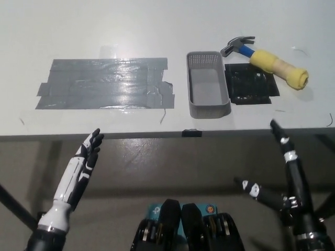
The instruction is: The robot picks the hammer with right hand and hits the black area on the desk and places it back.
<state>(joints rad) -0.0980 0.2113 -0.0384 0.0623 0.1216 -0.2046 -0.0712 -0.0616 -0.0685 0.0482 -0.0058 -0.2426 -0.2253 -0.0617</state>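
Likely head-heavy, the hammer [264, 59] is best gripped at its yellow handle; right hand [285, 172] spread empty below the bench edge.

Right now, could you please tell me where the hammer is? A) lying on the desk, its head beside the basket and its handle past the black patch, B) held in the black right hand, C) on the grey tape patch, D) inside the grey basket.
A: the hammer lies on the desk, untouched, its head near the grey basket and its yellow handle above the black patch; the right hand is below the desk edge.
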